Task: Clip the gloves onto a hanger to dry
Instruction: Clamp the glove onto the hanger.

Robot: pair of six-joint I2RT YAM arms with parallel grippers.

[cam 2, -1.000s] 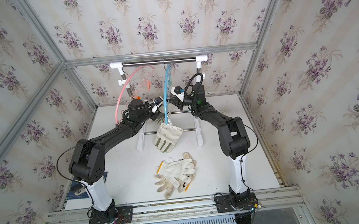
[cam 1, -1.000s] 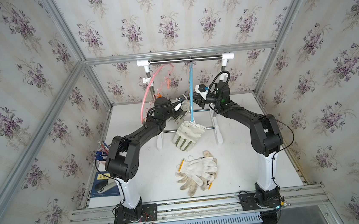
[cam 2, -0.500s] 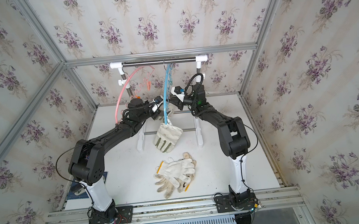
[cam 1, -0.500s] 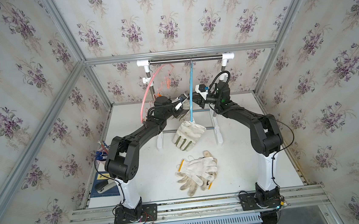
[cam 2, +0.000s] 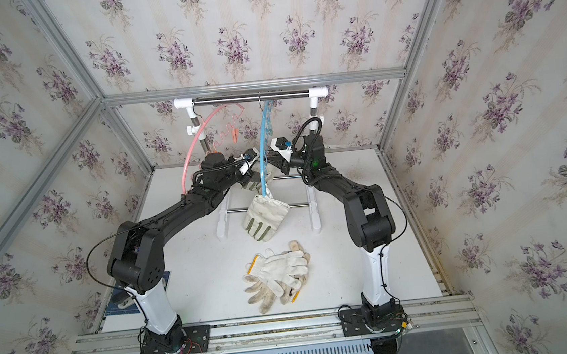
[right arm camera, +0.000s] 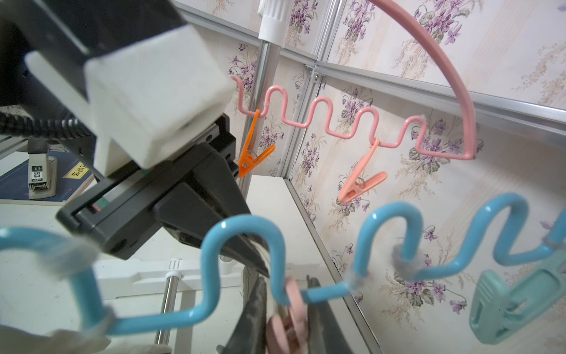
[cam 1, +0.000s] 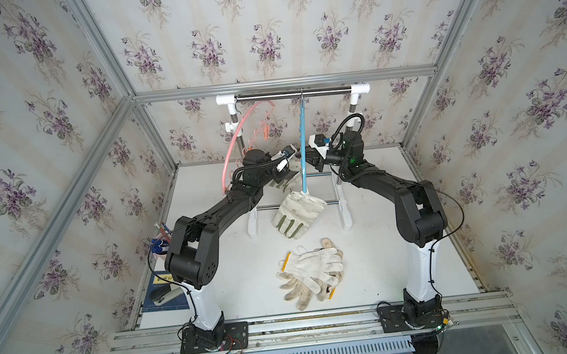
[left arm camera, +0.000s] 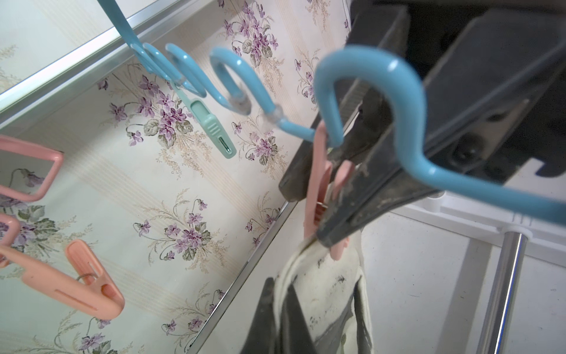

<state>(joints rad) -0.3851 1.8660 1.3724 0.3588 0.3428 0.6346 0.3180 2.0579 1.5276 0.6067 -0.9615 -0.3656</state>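
One desk (cam 1: 387, 263), one rack (cam 1: 292, 94), two hangers: pink hanger (cam 1: 236, 136) and blue hanger (cam 1: 304, 155). Two canvas gloves: hanging glove (cam 1: 295, 213) clipped at the blue hanger's low end, held glove (left arm camera: 327, 285) pinched at the cuff by the pressed-together left gripper (left arm camera: 280, 297) just under the blue hanger; knit pile (cam 1: 313, 273) lies on the desk, count unclear. Wrist views only: right gripper (right arm camera: 286, 306) squeezes one pink peg (left arm camera: 318, 171) at that cuff, plus one teal peg (left arm camera: 214, 128), one salmon peg (right arm camera: 361, 180), one orange peg (right arm camera: 252, 156); right wrist alone shows the stapler's label "50".

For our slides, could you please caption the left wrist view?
Right hand pinches a pink clip on the blue hanger; left hand holds a glove against it.
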